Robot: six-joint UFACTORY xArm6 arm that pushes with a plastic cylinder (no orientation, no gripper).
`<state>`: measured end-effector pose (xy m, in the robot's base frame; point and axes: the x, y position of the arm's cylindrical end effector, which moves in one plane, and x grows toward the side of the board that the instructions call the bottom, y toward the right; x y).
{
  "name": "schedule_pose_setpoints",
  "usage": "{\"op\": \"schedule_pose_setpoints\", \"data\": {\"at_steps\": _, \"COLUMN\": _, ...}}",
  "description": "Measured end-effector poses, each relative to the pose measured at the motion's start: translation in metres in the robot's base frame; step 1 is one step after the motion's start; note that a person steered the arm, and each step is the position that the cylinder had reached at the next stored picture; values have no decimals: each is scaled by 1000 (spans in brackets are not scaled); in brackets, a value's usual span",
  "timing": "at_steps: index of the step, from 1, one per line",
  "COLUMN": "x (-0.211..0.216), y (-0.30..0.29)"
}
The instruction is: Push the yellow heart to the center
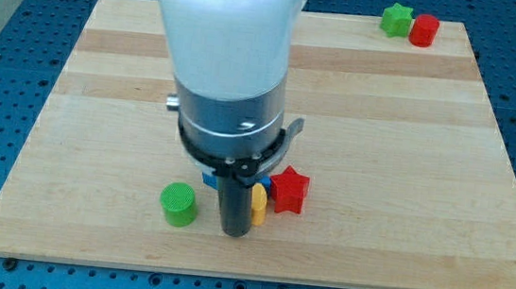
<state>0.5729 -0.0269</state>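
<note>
My tip (233,231) rested on the wooden surface (407,178) low in the view, a little left of the middle, at the end of a dark rod that hung from the white and grey arm (231,76). There was no hand on this rig, only the rod, so nothing stood apart, together or clamped.

The yellow block (259,204) sat just at the tip's 2 o'clock, touching or almost touching the rod; only a narrow upright sliver of it showed, so its heart shape could not be made out. It lay below the middle of the surface, toward the view's bottom edge.

The red star (289,188) stood at the yellow block's 2 o'clock, right against it. A blue block (263,181) peeked out at the yellow one's 12 o'clock, mostly hidden behind the rod and arm, shape unclear. The green cylinder (178,203) stood apart at the tip's 9 o'clock.

Far off at the tip's 1 o'clock, in the surface's top right corner, a green star (396,20) and a red cylinder (425,30) sat side by side, touching or nearly so
</note>
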Motion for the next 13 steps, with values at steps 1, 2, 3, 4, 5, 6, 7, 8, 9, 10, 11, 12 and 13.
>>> {"op": "schedule_pose_setpoints", "data": {"at_steps": 1, "x": -18, "y": 19}}
{"op": "schedule_pose_setpoints", "data": {"at_steps": 2, "x": -41, "y": 28}}
{"op": "schedule_pose_setpoints", "data": {"at_steps": 3, "x": -63, "y": 28}}
{"op": "schedule_pose_setpoints", "data": {"at_steps": 4, "x": -79, "y": 39}}
{"op": "schedule_pose_setpoints", "data": {"at_steps": 5, "x": -78, "y": 39}}
{"op": "schedule_pose_setpoints", "data": {"at_steps": 6, "x": -74, "y": 41}}
{"op": "schedule_pose_setpoints", "data": {"at_steps": 7, "x": -118, "y": 92}}
{"op": "schedule_pose_setpoints", "data": {"at_steps": 8, "x": -170, "y": 140}}
{"op": "schedule_pose_setpoints", "data": {"at_steps": 9, "x": -187, "y": 163}}
{"op": "schedule_pose_setpoints", "data": {"at_steps": 10, "x": -169, "y": 163}}
{"op": "schedule_pose_setpoints", "data": {"at_steps": 11, "x": -141, "y": 133}}
{"op": "schedule_pose_setpoints", "data": {"at_steps": 12, "x": -129, "y": 88}}
{"op": "schedule_pose_setpoints", "data": {"at_steps": 13, "x": -141, "y": 66}}
